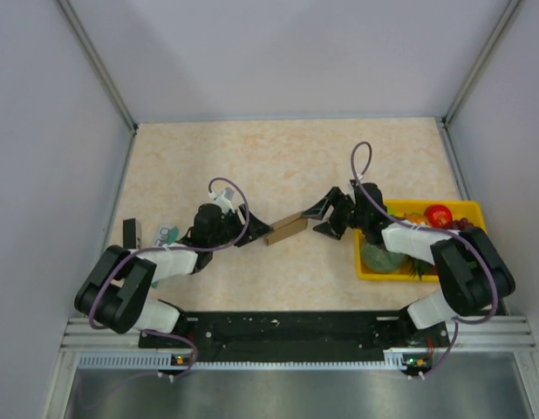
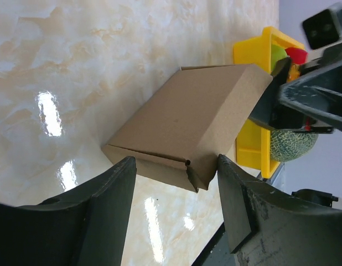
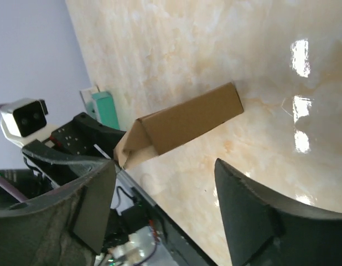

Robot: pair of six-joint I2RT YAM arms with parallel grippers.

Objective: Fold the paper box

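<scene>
We note the left gripper (image 2: pixel 175 160) straddles the paper box (image 2: pixel 187 119) end, whether clamped we cannot tell; the right gripper (image 3: pixel 164 165) gapes wide nearby.

The left arm (image 1: pixel 121 288) and right arm (image 1: pixel 466 266) are black with white forearm sections. A purple cable (image 1: pixel 363 144) loops along each. Matte black, scuffed fingers (image 3: pixel 259 221) taper like wedges.

Colours here: plain kraft-brown cardboard box (image 1: pixel 285 230), glossy cream stone-look tabletop (image 1: pixel 278 157) with peachy marbling, bright yellow plastic tray (image 1: pixel 470 207), shiny red round fruit (image 1: pixel 438 215), green melon (image 2: pixel 293 145) with pale netting, small teal-and-white packet (image 3: pixel 106 108).
</scene>
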